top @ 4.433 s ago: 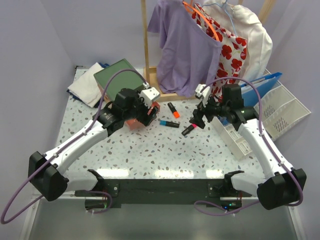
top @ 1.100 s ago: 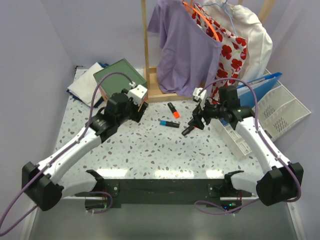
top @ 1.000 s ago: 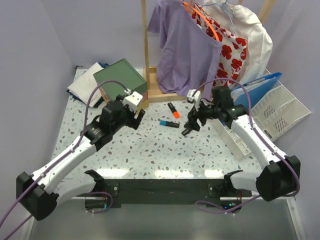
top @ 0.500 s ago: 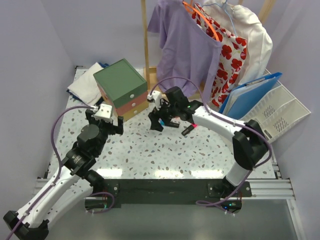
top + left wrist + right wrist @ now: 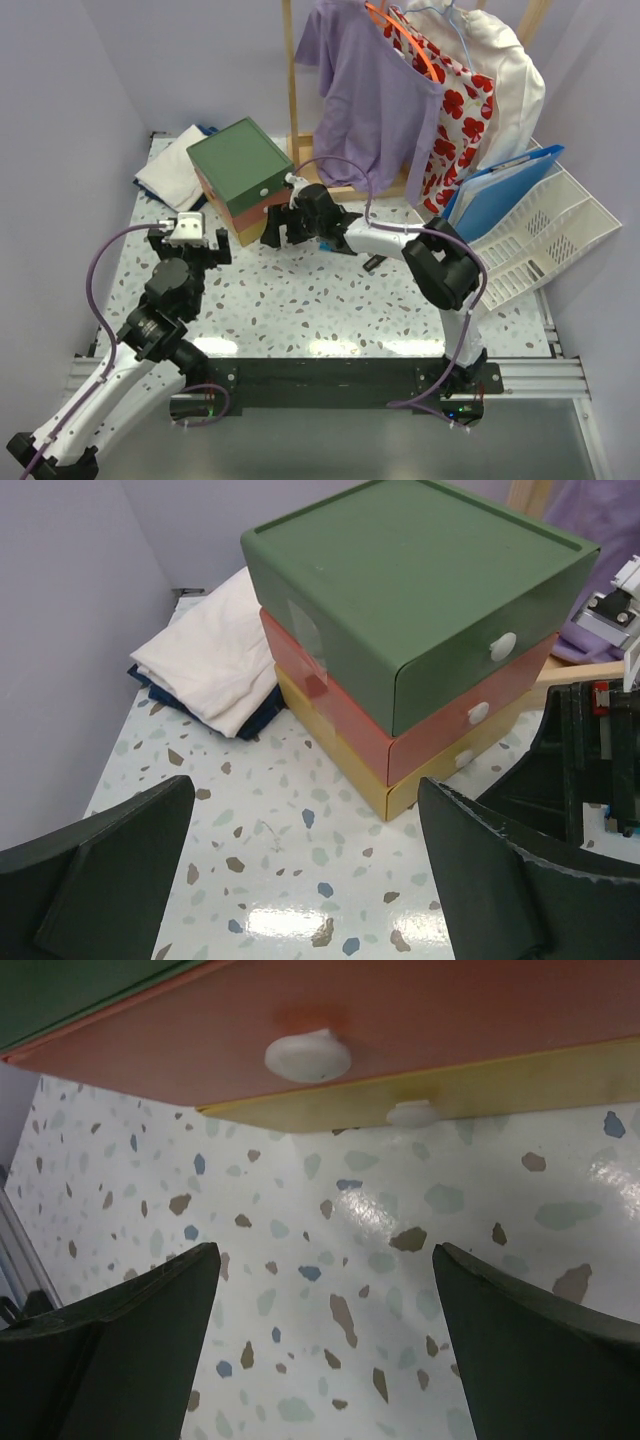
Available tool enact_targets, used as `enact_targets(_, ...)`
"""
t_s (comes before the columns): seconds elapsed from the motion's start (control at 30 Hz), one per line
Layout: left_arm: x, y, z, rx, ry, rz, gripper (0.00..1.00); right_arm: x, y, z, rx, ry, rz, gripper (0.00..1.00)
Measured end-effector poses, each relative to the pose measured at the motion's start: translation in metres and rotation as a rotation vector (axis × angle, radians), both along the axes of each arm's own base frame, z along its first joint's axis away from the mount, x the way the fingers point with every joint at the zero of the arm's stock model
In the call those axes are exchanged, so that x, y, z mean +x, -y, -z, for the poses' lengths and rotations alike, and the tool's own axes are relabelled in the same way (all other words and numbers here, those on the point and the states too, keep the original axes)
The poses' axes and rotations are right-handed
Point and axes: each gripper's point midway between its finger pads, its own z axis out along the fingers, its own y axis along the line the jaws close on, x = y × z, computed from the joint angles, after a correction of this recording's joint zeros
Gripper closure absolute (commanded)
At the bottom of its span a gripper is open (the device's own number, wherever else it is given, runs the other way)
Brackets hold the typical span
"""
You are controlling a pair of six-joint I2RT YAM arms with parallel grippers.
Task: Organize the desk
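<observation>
The desk (image 5: 300, 310) is a white speckled tabletop. A stack of three small drawers (image 5: 240, 180), green over orange over yellow, stands at its back left. My left gripper (image 5: 190, 245) is open and empty, in front of and left of the stack; the left wrist view shows its gap (image 5: 305, 880) over bare desk (image 5: 270, 820), short of the drawers (image 5: 420, 610). My right gripper (image 5: 285, 225) is open and empty, close to the drawer fronts; its wrist view (image 5: 325, 1350) shows the orange drawer's white knob (image 5: 308, 1055) and the yellow drawer's knob (image 5: 412, 1113) just above.
Folded white cloth (image 5: 170, 170) lies left of the drawers. A wooden rack with hanging clothes (image 5: 370, 90) stands at the back. A blue folder (image 5: 500, 195) leans in a white slotted file tray (image 5: 560, 230) at the right. A black marker (image 5: 372, 262) lies under the right arm.
The left arm has pulled back toward the near left, away from the drawer stack, which now stands free. The right arm has swung left across the desk to the drawer fronts.
</observation>
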Motion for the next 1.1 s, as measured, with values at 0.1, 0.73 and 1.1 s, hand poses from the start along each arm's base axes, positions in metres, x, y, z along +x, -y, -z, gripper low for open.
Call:
enact_targets(0.1,0.001,-0.003,0.003,0.011,-0.009,-0.02,0.0,0.005,-0.008,0.011,0.058,-0.03,0.031,0.11)
enact_targets(0.73,0.002,-0.005,0.012,0.034,-0.005,-0.031,0.0,0.034,-0.012,0.037,0.366,-0.074,0.137,0.36)
enact_targets(1.1,0.002,-0.005,0.013,0.033,-0.004,-0.031,0.0,0.056,-0.017,0.045,0.446,-0.119,0.187,0.49)
